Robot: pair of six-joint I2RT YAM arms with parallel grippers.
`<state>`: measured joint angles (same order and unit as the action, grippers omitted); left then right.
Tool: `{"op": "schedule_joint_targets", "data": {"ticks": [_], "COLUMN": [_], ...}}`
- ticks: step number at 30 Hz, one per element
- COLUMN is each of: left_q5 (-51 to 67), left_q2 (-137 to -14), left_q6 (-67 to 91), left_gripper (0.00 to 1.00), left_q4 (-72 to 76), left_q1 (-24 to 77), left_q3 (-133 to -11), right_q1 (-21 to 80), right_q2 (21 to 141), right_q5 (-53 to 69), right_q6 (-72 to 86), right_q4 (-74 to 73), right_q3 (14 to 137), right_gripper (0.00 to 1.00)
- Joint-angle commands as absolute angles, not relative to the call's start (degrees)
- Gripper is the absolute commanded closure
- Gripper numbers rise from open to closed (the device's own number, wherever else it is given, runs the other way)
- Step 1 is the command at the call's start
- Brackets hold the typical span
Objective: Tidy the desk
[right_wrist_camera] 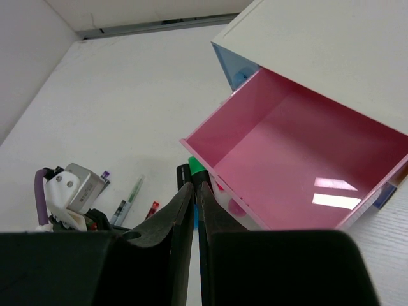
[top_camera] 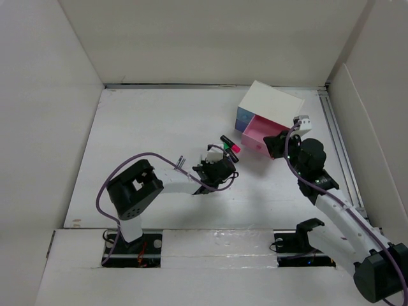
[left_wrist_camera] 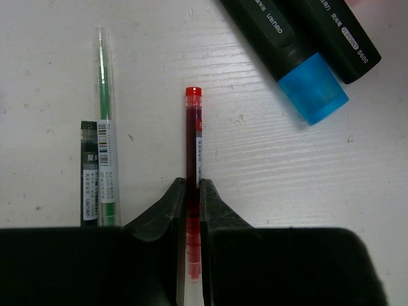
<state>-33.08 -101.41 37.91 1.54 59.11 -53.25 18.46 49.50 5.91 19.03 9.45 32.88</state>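
Note:
The desk (top_camera: 146,127) is a white tabletop walled by white panels. My left gripper (top_camera: 223,167) rests low on it, jaws shut on a thin red pen refill (left_wrist_camera: 193,134) lying on the surface; its fingertips (left_wrist_camera: 173,194) pinch the refill's lower half. A green refill (left_wrist_camera: 102,115) and a black refill (left_wrist_camera: 89,172) lie just to its left. Two dark markers, one blue-capped (left_wrist_camera: 312,89), lie at the upper right. My right gripper (right_wrist_camera: 195,186) is shut and empty, hovering beside the open pink drawer (right_wrist_camera: 306,153).
A small white box (top_camera: 271,102) with pink and blue drawers stands at the back right, its pink drawer (top_camera: 261,135) pulled out and empty. A green-capped marker (right_wrist_camera: 194,169) lies close to the drawer's front. White walls enclose the desk.

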Motion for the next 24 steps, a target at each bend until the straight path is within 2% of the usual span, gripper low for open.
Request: {"op": "schedule_joint_targets", "data": {"ticks": [1,6,13,17,20,24], "left_q5": [-32.34,-30.68,-20.14,-14.43,-12.49,-11.42], "left_q2": [-99.60,-90.47,-84.55,-87.53,-96.19,-101.75], "left_q6": [38.67,37.88,36.65,38.31,41.03,44.11], "left_gripper": [1.00,1.00,1.00,1.00,1.00,1.00], "left_q4": [0.18,-2.55,6.06,14.56,17.91,21.09], "left_q1": [58.97,59.68,59.68,57.57,56.43,56.43], "left_q3": [-53.26,-57.91,-64.05,-68.63,-77.73,-82.60], "right_q1": [18.90,18.90,18.90,18.90,18.90,18.90], "right_q2": [47.64,44.05,34.73,34.10,31.22,28.31], "right_q5": [4.40,1.41,-6.58,-7.64,-9.75,-10.98], "right_q6": [18.89,18.90,19.34,19.42,20.30,20.30], "right_q4": [12.04,10.38,8.88,7.47,6.50,7.38], "right_q3": [32.96,32.78,30.59,30.94,30.07,28.74], "right_gripper": [0.88,0.89,0.88,0.89,0.91,0.89]}}
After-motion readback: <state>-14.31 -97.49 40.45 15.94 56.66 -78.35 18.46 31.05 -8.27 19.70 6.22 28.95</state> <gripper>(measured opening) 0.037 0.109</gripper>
